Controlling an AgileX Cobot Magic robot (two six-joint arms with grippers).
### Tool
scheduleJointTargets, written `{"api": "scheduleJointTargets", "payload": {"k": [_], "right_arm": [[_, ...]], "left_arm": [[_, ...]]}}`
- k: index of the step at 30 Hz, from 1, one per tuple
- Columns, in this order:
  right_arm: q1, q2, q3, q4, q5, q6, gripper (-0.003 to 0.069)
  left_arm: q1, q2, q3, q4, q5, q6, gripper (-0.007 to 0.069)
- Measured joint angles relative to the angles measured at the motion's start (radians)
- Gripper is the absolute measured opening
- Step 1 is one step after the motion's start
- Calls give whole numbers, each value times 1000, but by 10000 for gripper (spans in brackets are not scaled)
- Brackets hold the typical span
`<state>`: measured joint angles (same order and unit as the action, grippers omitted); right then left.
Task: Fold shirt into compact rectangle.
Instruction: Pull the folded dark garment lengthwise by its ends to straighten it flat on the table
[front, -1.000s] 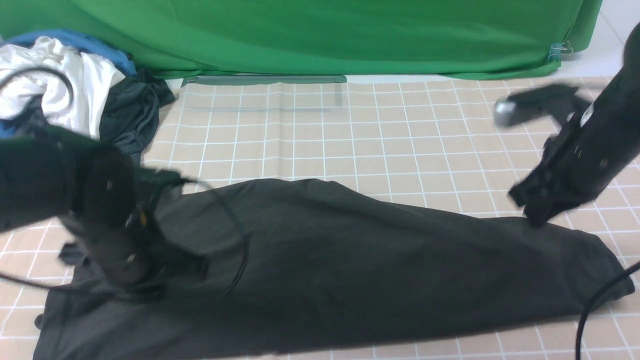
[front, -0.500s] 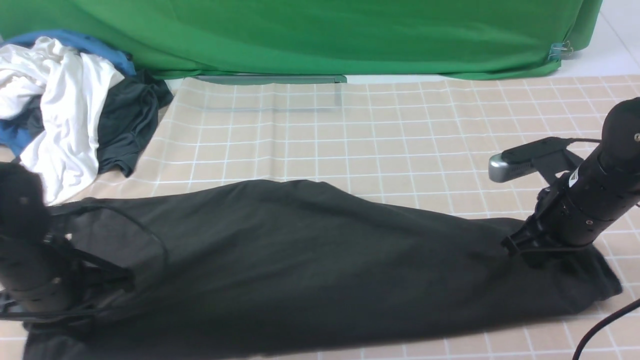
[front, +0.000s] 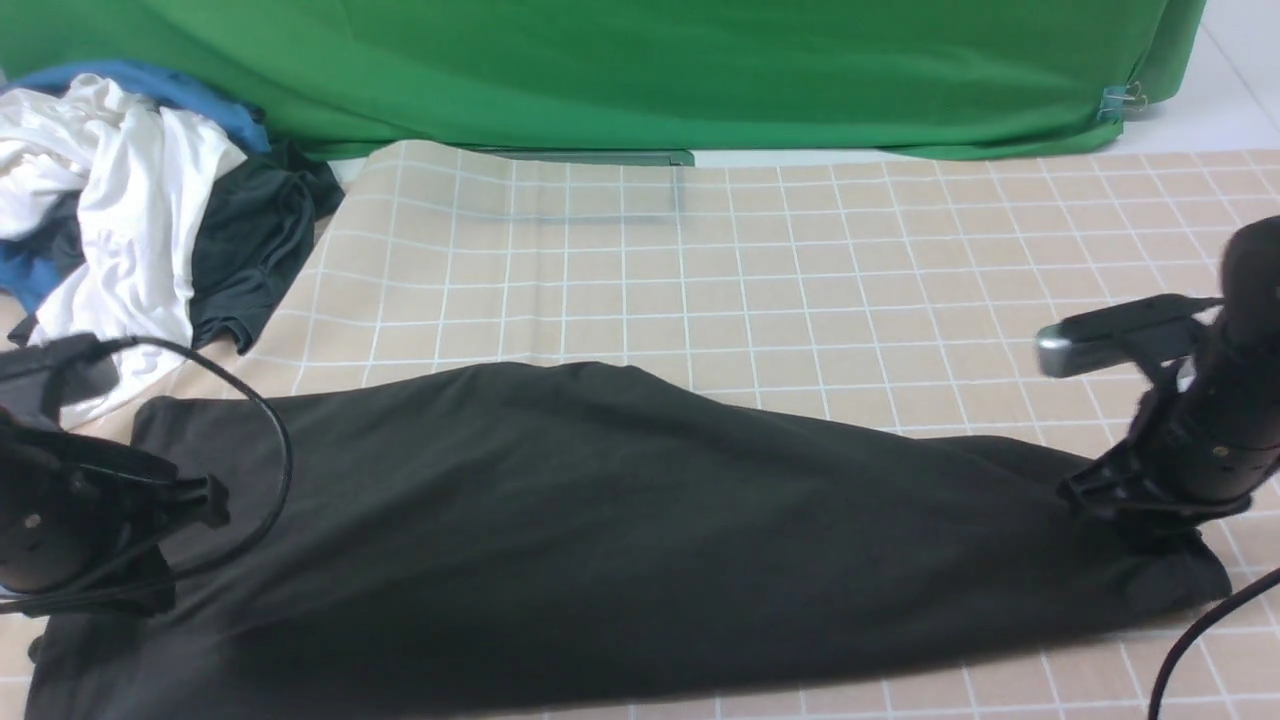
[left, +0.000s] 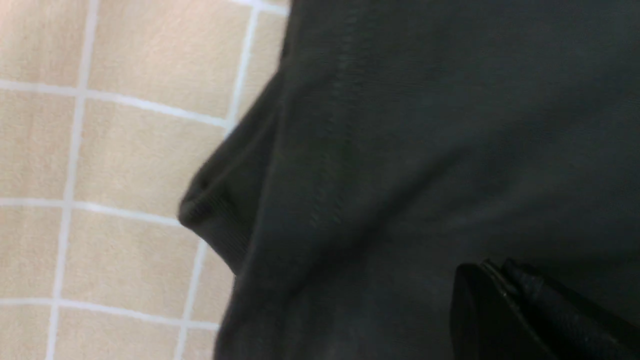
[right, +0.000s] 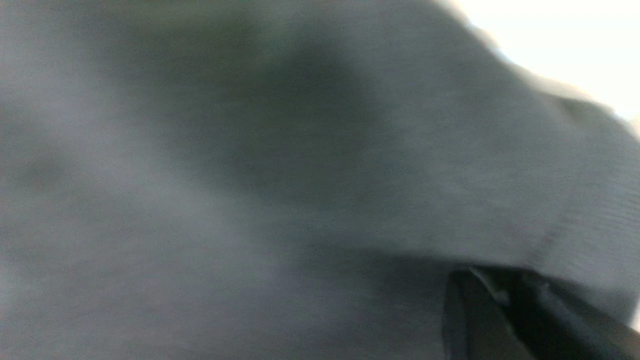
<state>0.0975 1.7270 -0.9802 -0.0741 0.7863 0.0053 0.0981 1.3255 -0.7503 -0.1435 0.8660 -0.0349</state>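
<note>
Front view: one black shirt (front: 620, 520) lies on the checked mat (front: 700, 280), its long axis running left to right and tapering rightward, drawn further left than a second ago, with two grippers, one at each end. Left wrist view: the left gripper (left: 500, 310) is pinched closed against shirt cloth. Right wrist view: the right gripper (right: 490, 310) is blurred and its opening cannot be told.

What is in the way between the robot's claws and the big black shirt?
Nothing visible is. The left gripper and the right gripper are right at the shirt, one at each end, with only black cloth by their fingers. The pile of other clothes lies at the far left, not between them.
</note>
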Motion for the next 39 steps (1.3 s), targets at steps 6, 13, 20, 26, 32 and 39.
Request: {"api": "scheduleJointTargets", "payload": {"k": [6,13,20,26,32,39], "right_arm": [[-84,-3,0,-1,42,10,264],[-79,-12,0,32,31,-5,574],[-79,23,-18,58,22,-32,605],[-78,-27,-119,60,160,-35,565],[-69,-116,-172,137,202,-85,573],[-61,-17,-119,139,167,-113,640]], "left_arm": [[0,-182,0,-88,30,80,19],[0,-290,0,-99,50,93,19],[0,-293,0,-101,50,98,19],[0,-293,0,-101,50,100,19],[0,-293,0,-102,46,101,19],[0,-293,0,-102,44,101,19]]}}
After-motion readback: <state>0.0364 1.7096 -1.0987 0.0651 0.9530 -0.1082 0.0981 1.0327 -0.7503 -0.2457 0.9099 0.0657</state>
